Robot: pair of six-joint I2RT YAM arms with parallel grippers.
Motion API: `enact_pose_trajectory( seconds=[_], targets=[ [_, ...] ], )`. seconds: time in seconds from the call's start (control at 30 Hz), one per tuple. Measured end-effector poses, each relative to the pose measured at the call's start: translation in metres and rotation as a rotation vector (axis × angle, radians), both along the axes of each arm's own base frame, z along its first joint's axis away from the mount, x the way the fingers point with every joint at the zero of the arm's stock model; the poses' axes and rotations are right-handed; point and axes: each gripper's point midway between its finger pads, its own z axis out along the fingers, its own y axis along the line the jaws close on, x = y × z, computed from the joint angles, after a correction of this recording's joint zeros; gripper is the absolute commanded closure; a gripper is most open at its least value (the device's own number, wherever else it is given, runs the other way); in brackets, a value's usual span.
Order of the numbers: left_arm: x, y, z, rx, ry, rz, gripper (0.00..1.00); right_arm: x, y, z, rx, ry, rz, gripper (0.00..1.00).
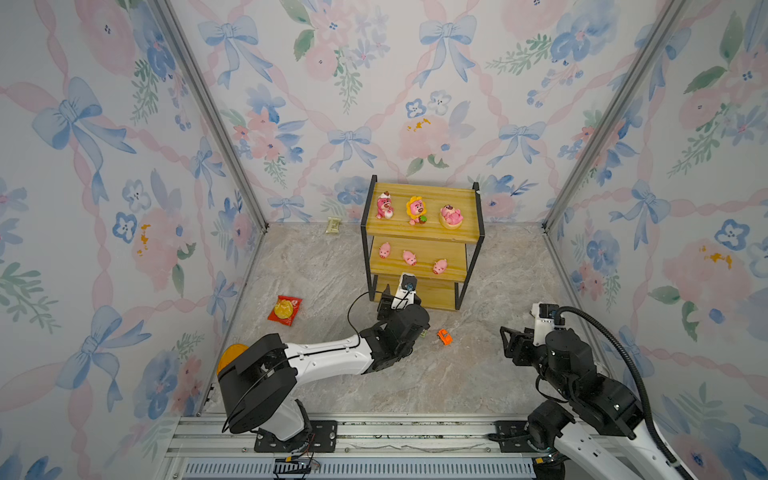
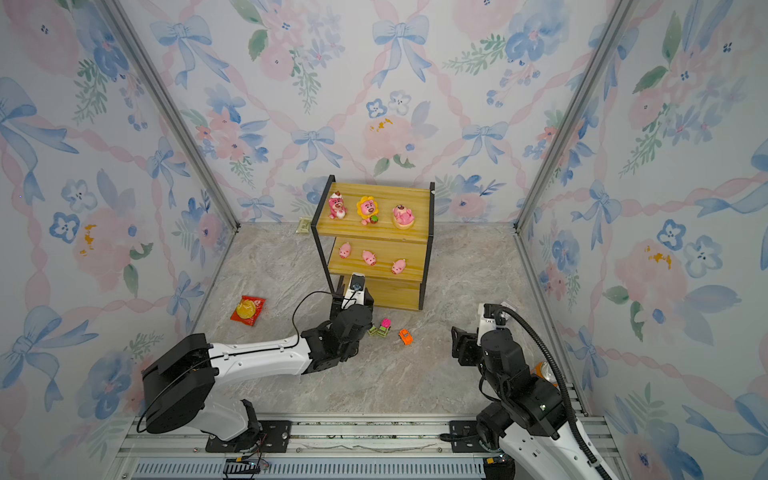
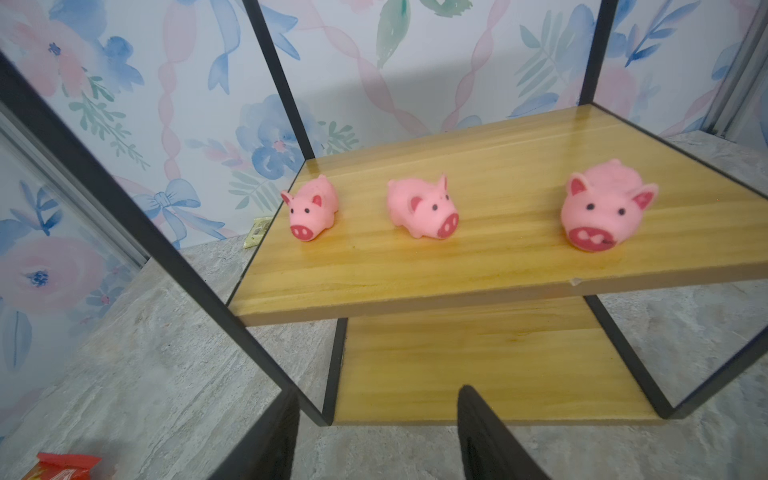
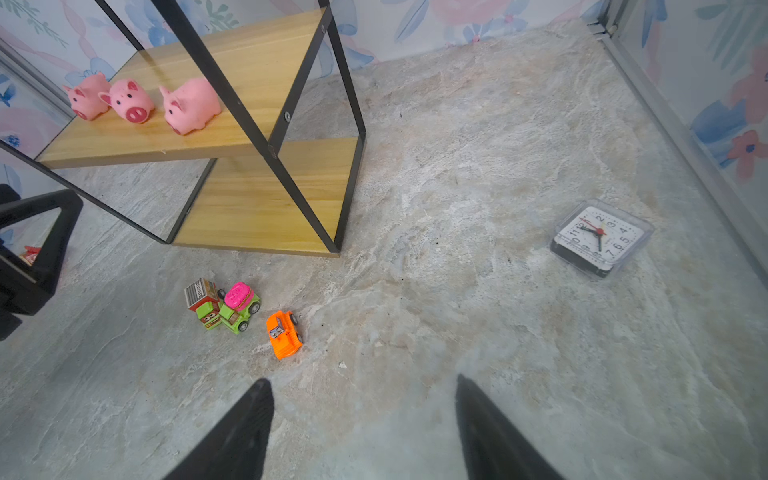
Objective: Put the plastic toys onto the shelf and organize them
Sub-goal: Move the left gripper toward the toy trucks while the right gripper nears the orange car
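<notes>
Grey marbled desk (image 1: 478,374), floral-papered walls (image 1: 332,83). Shelf (image 1: 419,193): yellow boards, black frame. Pink bears (image 1: 414,210) on top board, pink pigs (image 1: 409,257) on middle board. Three small cars (image 4: 239,307) on desk, in front of shelf. Left claw (image 3: 378,395) and right claw (image 4: 362,378) both spread, holding nothing.

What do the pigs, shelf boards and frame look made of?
Pigs: probably soft foam or rubber, satiny; smooth surface with a soft sheen. Shelf boards: wood or wood-look laminate, glossy; grain lines plus reflections. Frame: thin black metal, likely matte paint; straight square bars.
</notes>
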Motion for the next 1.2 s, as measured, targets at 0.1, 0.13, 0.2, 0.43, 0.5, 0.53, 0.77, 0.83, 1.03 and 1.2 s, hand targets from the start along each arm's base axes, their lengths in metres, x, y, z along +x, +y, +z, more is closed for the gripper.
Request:
enact_pose_trajectory(
  seconds=[0.1, 0.13, 0.2, 0.43, 0.5, 0.53, 0.77, 0.83, 1.03, 1.2],
  targets=[
    [-0.005, 0.013, -0.008, -0.003, 0.016, 0.023, 0.37, 0.002, 0.004, -0.003, 0.003, 0.018, 0.013, 0.28],
    [-0.007, 0.018, -0.010, -0.004, 0.023, 0.031, 0.37, 0.002, 0.006, -0.004, 0.003, 0.024, 0.017, 0.28],
    [-0.008, 0.026, -0.014, -0.012, 0.030, 0.044, 0.36, 0.004, 0.010, -0.006, 0.009, 0.034, 0.028, 0.28],
    [-0.013, 0.047, -0.039, 0.007, 0.104, 0.076, 0.35, 0.013, 0.033, -0.021, 0.026, 0.117, 0.096, 0.28],
    [-0.015, 0.048, -0.047, 0.006, 0.125, 0.068, 0.35, 0.016, 0.041, -0.027, 0.035, 0.150, 0.114, 0.28],
    [-0.017, 0.049, -0.052, 0.005, 0.138, 0.063, 0.35, 0.018, 0.045, -0.030, 0.041, 0.164, 0.122, 0.28],
    [-0.031, 0.061, -0.096, 0.007, 0.232, 0.031, 0.32, 0.027, 0.064, -0.066, 0.063, 0.259, 0.150, 0.29],
    [-0.037, 0.064, -0.109, 0.012, 0.264, 0.014, 0.32, 0.028, 0.067, -0.080, 0.062, 0.295, 0.150, 0.29],
    [-0.047, 0.060, -0.129, -0.023, 0.320, -0.056, 0.31, 0.029, 0.083, -0.113, 0.040, 0.376, 0.176, 0.30],
    [-0.050, 0.052, -0.134, -0.080, 0.331, -0.103, 0.30, 0.027, 0.102, -0.133, -0.014, 0.416, 0.235, 0.32]
  ],
)
